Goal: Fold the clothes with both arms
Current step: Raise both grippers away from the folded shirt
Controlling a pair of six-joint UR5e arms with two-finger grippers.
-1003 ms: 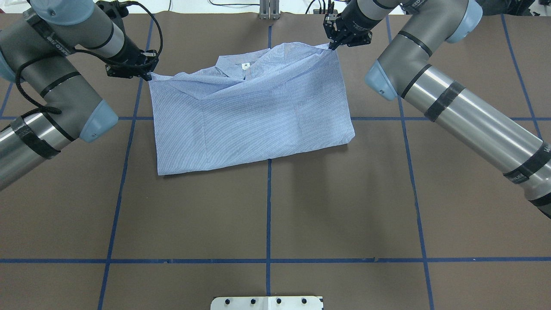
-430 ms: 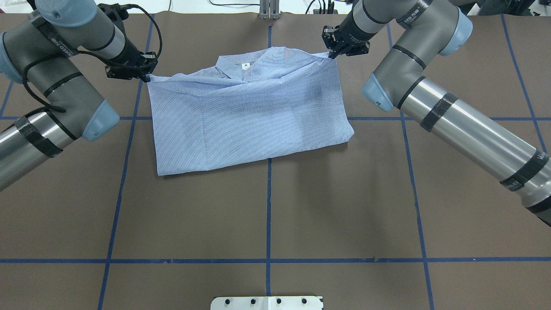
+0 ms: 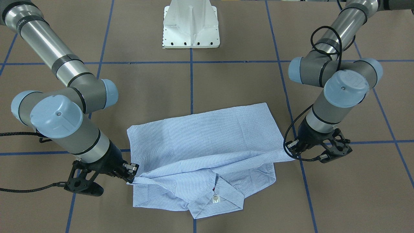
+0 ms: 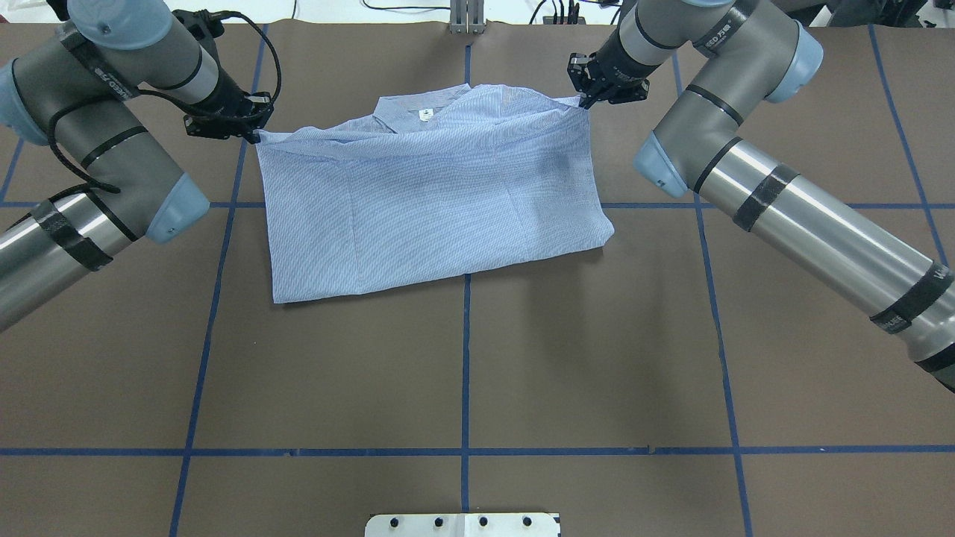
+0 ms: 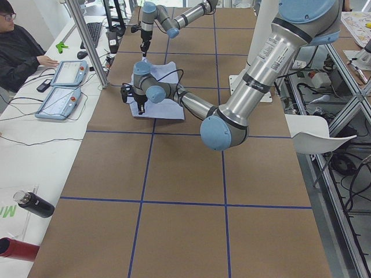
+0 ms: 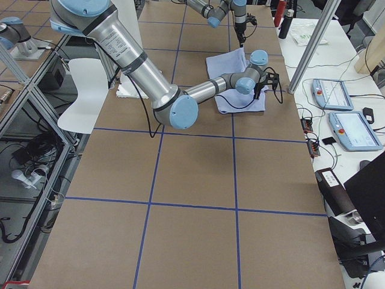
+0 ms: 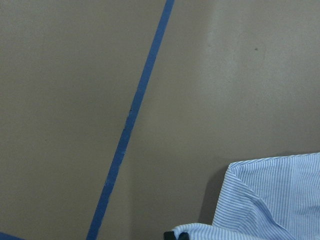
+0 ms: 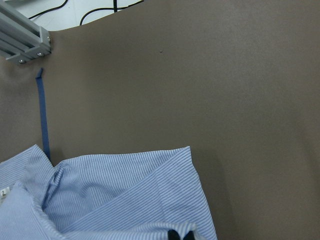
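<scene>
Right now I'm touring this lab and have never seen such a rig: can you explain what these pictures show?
It is a robot with two metal arms, a left arm and a right arm, at a brown table marked with blue tape lines. Each arm ends in a black two-finger gripper. One picture looks down from behind the robot, one faces it from across the table, two look along the table from its ends, and two come from cameras on the wrists. On the table lies a light blue striped shirt, partly folded. The left gripper and the right gripper each pinch one corner of its folded-over top layer, on the side away from the robot.
</scene>
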